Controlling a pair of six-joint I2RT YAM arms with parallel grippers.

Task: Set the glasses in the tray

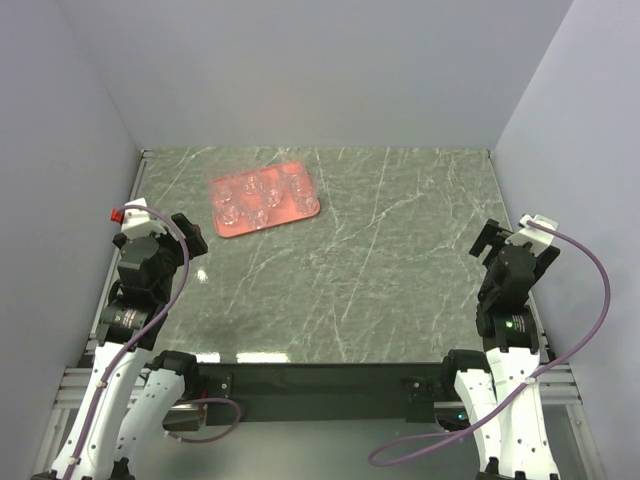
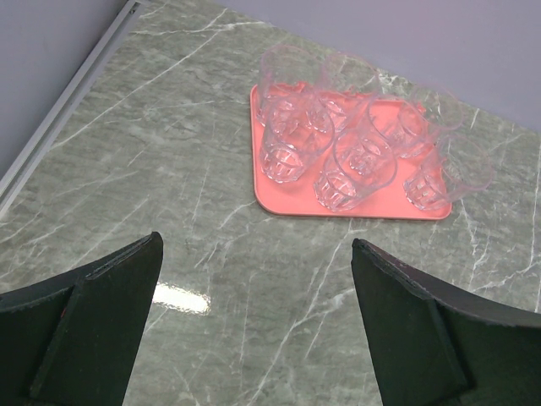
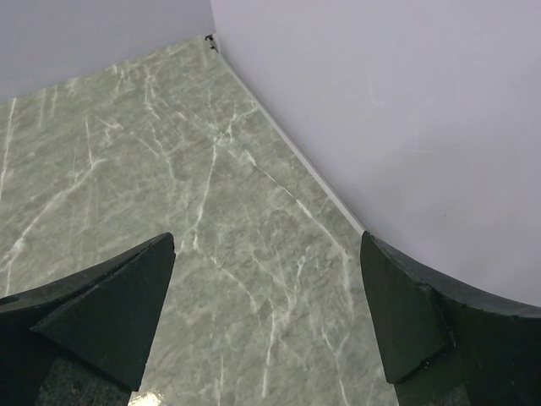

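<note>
Clear glasses (image 2: 338,144) stand upright inside the salmon tray (image 2: 385,209) on the marble table (image 1: 400,280); left gripper (image 2: 255,245) and right gripper (image 3: 266,241) both spread wide, holding nothing.

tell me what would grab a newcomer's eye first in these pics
The salmon-red tray stands out at the far left of the dark green marble table, crowded with clear glasses standing upright. Next come the two arms at the near left and right, the left end effector and right end effector both open and empty.
</note>
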